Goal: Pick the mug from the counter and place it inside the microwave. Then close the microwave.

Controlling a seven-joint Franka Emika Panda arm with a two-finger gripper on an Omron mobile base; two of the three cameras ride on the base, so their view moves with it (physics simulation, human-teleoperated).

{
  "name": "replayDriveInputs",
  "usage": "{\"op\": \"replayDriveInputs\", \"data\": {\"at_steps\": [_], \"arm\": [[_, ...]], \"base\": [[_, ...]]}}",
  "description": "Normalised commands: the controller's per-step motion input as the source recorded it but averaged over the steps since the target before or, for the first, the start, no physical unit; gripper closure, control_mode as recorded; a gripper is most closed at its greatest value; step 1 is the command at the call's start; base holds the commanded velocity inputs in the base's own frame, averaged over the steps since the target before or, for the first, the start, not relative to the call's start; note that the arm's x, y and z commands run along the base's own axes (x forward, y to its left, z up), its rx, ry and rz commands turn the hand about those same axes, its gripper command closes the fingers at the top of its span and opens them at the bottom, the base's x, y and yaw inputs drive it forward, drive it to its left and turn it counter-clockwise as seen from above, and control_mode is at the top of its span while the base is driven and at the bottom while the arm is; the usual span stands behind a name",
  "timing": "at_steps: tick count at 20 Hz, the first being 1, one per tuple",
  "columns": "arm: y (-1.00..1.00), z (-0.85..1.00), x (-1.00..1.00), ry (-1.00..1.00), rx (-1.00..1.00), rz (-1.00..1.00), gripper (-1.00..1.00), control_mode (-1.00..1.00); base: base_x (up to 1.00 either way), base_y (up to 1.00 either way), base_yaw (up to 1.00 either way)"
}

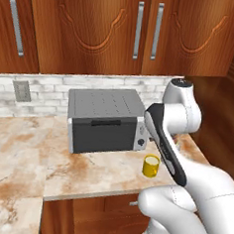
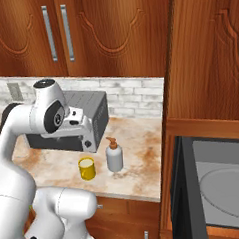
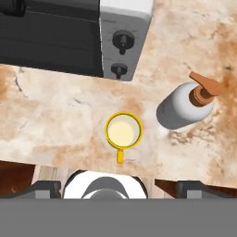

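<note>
gripper (image 3: 118, 187): jaws spread wide, empty, poised above | mug (image 3: 123, 131): upright on bench (image 3: 55, 120), directly below, between fingertip lines, untouched

A grey toaster oven (image 1: 106, 120) is standing by the brick wall; a white soap bottle (image 2: 113, 156) is standing at its 4 o'clock.

Nothing to read here.
From where I stand, no lettering, brand, number or sign can be made out on anything: the toaster oven (image 3: 124, 40) has two knobs on its grey panel but any markings around them are too blurred to tell, and the soap bottle (image 3: 183, 105) and the yellow mug (image 3: 123, 130) are both plain.
</note>
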Motion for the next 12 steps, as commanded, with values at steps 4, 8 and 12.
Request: {"op": "replayDriveInputs", "data": {"at_steps": [4,8,12], "arm": [[0.00,-0.45,0.00,-0.01,0.00,0.00,-1.00,-1.00],[0.01,-0.38,0.00,0.00,0.00,0.00,-1.00,-1.00],[0.00,-0.46,0.00,0.00,0.00,0.00,-1.00,-1.00]], "base": [[0.00,0.00,0.00],[0.00,0.00,0.00],[0.00,0.00,0.00]]}}
